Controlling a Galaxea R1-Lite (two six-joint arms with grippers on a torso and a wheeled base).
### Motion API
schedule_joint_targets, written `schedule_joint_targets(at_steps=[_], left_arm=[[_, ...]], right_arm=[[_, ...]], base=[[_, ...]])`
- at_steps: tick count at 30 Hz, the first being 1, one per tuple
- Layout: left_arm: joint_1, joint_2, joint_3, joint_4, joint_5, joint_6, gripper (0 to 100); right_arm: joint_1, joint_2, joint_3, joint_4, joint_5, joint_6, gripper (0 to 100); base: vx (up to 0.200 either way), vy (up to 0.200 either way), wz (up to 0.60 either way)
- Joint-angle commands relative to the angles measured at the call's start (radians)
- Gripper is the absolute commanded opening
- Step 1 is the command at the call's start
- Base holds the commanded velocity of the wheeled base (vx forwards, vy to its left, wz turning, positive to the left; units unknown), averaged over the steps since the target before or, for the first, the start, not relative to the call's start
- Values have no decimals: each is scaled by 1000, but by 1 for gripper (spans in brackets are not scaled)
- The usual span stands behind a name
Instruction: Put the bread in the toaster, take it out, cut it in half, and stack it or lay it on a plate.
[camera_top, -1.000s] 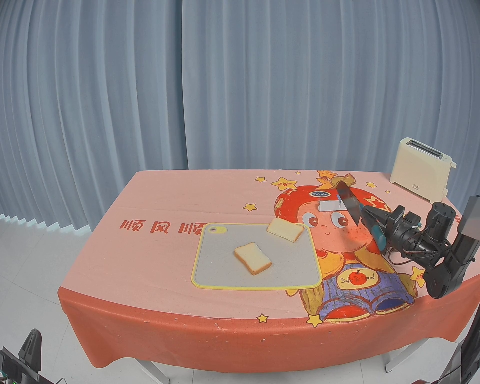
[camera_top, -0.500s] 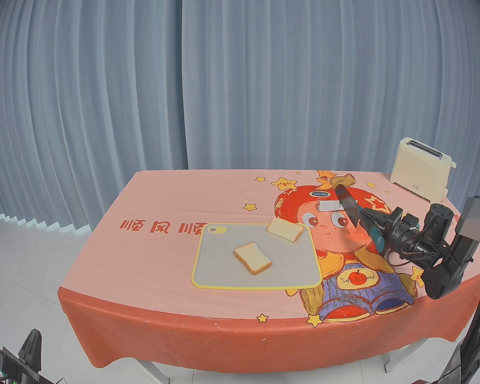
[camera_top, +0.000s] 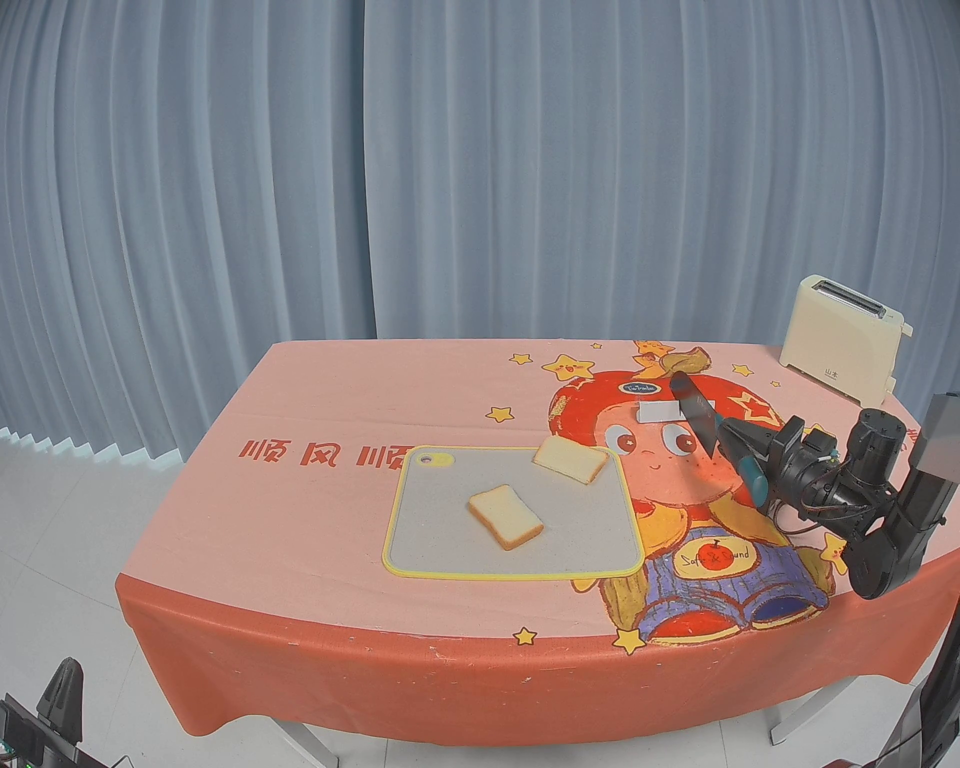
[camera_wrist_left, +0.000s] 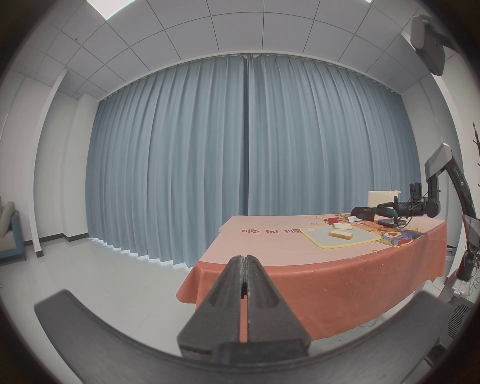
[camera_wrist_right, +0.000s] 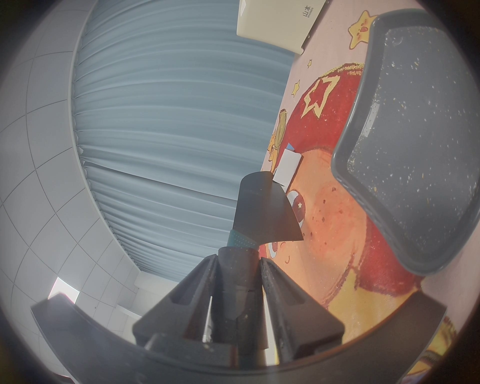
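I have the right gripper (camera_top: 747, 452) clenched on the teal handle of the knife (camera_top: 696, 408). It hangs above the desk (camera_top: 330, 400) toward its right edge, with the dark blade angled up toward the far edge, well apart from the cutting board (camera_top: 440, 545). In the right wrist view the fingers (camera_wrist_right: 292, 300) pinch the handle from both sides. The left gripper (camera_wrist_left: 243, 280) is closed on nothing, low and off the desk beyond its front left corner.

The bread lies as two pieces on the board, which sits midway along the desk's front edge. The near piece (camera_top: 505, 516) lies flat in the board's middle, askew to its sides. The far piece (camera_top: 571, 459) rests at the board's far right corner, poking just over the rim. The two do not touch.

From that I judge toasting and halving are done. The toaster (camera_top: 843, 337) at the far right corner shows an empty slot, as far as I can make out. What is left is to set the knife down and move both pieces onto a plate. The right wrist view shows a dark grey tray (camera_wrist_right: 415, 140) on the desk near its right edge. I take that for the plate, and the part I can see carries no bread.

Both pieces look thick and roughly rectangular, with pale crumb and a thin tan crust. They are hardly browned. I cannot tell which faces are the cut ones.
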Motion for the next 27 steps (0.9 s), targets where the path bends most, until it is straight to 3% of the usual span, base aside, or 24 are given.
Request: schedule_joint_targets(at_steps=[1, 15, 16, 27], left_arm=[[0, 2, 18, 0, 0, 0, 0], [0, 2, 18, 0, 0, 0, 0], [0, 2, 18, 0, 0, 0, 0], [0, 2, 18, 0, 0, -2, 0]], right_arm=[[3, 5, -1, 1, 1, 0, 0], [1, 25, -2, 1, 1, 0, 0], [1, 25, -4, 1, 1, 0, 100], [0, 38, 2, -3, -1, 0, 100]], base=[[0, 0, 0], [0, 0, 0], [0, 0, 0], [0, 0, 0]])
